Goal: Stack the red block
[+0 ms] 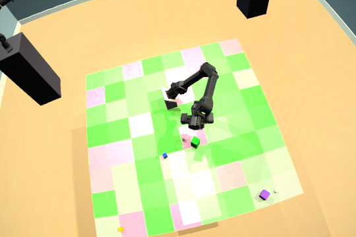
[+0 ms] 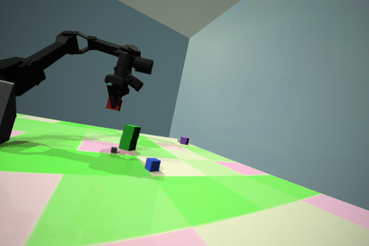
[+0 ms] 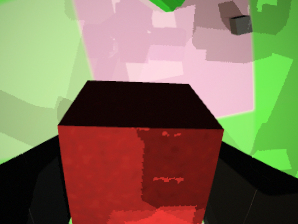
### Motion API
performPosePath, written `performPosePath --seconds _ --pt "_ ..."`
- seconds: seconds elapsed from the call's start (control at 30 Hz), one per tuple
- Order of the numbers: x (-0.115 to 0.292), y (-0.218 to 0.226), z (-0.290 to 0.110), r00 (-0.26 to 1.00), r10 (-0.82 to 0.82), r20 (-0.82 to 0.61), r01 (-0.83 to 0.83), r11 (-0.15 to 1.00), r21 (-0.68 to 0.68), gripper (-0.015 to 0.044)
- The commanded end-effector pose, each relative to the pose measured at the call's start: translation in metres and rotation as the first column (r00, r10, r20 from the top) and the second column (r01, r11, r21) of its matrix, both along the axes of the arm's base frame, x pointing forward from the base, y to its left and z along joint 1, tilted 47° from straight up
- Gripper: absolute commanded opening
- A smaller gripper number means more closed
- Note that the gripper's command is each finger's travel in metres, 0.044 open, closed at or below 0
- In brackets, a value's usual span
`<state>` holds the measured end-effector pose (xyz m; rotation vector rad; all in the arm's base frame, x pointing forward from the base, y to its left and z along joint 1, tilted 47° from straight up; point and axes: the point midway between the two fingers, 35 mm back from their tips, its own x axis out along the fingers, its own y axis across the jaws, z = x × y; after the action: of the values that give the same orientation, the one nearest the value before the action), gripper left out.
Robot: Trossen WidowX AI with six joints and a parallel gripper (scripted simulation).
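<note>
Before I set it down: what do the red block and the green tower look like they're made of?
Red block: seems rigid, matte, with a mottled, blotchy face and no shine; material unclear. Green tower: flat, uniform matte colour, sharp edges, no grain or gloss; probably painted or plastic, hard to say. The gripper holds the block undeformed.

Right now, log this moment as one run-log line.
phase: carry | gripper: shut on red block, raised | green tower: upright, untouched | block: not yet over tower | stacked: no
</note>
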<state>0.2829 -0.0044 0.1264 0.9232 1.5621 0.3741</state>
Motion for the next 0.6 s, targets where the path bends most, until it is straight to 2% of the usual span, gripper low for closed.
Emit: performPosePath --seconds 0.0,0.57 --pt "0.018 -0.007 -0.007 1.0 -0.003 0.001 0.003 1.0 -0.004 0.0" --pt "0.073 -0.024 -0.035 1.0 -0.003 0.005 0.003 1.0 -0.005 0.0"
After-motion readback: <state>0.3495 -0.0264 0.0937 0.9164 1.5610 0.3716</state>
